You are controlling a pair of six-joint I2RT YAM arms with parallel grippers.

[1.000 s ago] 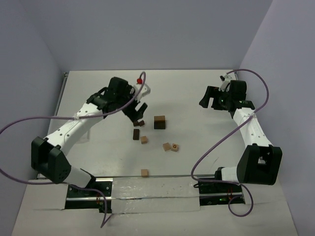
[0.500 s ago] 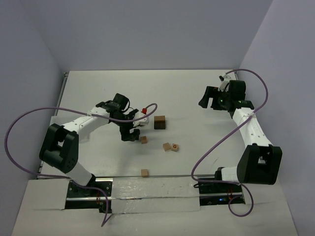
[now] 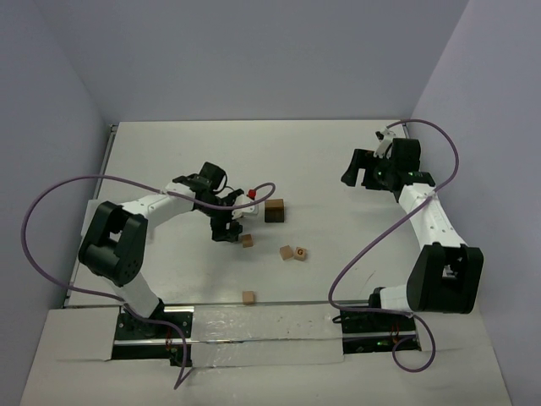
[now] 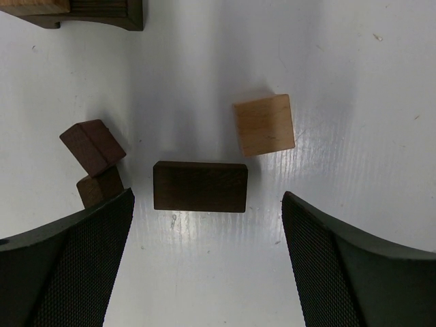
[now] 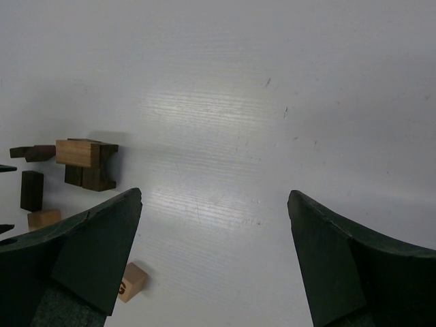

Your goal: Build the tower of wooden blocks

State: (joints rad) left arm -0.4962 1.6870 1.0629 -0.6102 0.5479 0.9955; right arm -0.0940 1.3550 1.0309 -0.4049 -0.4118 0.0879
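My left gripper (image 3: 226,227) is open and low over the table, its jaws either side of a flat dark brown block (image 4: 199,186) without touching it. A tan block (image 4: 264,125) lies just to its right, and two small dark blocks (image 4: 92,145) lie just behind it. A short stack (image 3: 274,210) of dark blocks with a tan block on top stands to the right. Two more blocks (image 3: 292,253), one printed with a G (image 5: 133,283), lie near the middle. A lone tan block (image 3: 248,297) lies near the front. My right gripper (image 3: 359,173) is open and empty at the far right.
Purple cables loop from both arms over the table's left and right sides. A shiny strip (image 3: 262,326) and the arm bases run along the near edge. Walls close in at the back and on both sides.
My left gripper has come down and toward the front, from above the dark blocks to low around the flat dark block. The blocks and the right arm have not moved.
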